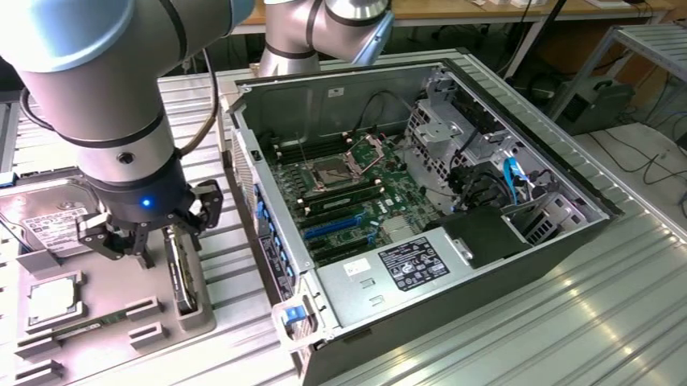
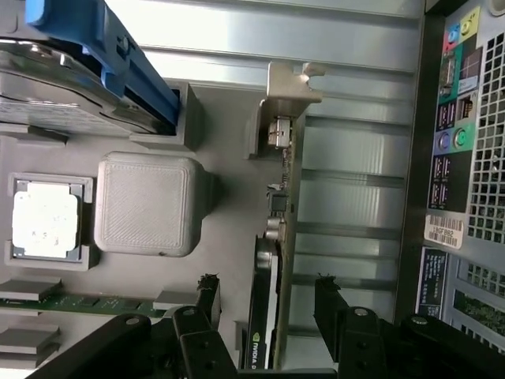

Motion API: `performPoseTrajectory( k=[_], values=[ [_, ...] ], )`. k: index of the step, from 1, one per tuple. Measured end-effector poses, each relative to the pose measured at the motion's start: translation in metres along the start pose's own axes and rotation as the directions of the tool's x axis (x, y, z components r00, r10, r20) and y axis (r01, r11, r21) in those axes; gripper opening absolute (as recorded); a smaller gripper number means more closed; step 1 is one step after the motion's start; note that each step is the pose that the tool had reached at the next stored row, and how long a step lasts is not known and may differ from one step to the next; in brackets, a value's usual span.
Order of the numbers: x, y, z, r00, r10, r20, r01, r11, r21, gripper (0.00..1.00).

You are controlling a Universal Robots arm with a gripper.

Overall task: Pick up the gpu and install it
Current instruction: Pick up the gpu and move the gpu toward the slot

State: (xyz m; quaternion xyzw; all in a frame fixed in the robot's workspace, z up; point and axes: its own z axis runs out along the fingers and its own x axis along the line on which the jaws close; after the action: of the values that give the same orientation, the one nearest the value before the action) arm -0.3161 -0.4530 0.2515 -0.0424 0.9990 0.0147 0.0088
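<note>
Straddling the upright gpu [image 2: 263, 332], gripper [image 2: 267, 288] wide open, fingers [image 2: 209, 298] clear on both sides, nothing held

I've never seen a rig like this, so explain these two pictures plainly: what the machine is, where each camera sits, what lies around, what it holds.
The machine is a robot arm ending in a two-fingered hand. One picture comes from a camera off the arm; the other from a camera on the arm's wrist, looking past the hand. An open computer case lies on the metal table. Beside it a grey tray holds a hard drive, a processor chip and the gpu, standing on edge. The hand is open, fingers on either side of the gpu, holding nothing.
</note>
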Motion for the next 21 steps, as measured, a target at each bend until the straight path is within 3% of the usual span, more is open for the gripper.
performPoseTrajectory(
  k=[2,5,14,18,21],
  values=[
    [0.0,0.0,0.0032,1.0,0.0,-0.0003,0.0,1.0,0.0041,0.6],
    [0.0,0.0004,0.0066,1.0,0.0,-0.0013,0.0,0.9999,0.0168,0.6],
    [0.0,0.0007,0.0146,1.0,0.0,-0.0027,0.0,0.9995,0.0327,0.6],
    [0.0,0.0019,0.0179,1.0,0.0,-0.0038,0.001,0.999,0.0436,0.6],
    [0.0,0.0025,0.019,1.0,-0.001,-0.0038,0.001,0.999,0.0448,0.6]
  ],
)
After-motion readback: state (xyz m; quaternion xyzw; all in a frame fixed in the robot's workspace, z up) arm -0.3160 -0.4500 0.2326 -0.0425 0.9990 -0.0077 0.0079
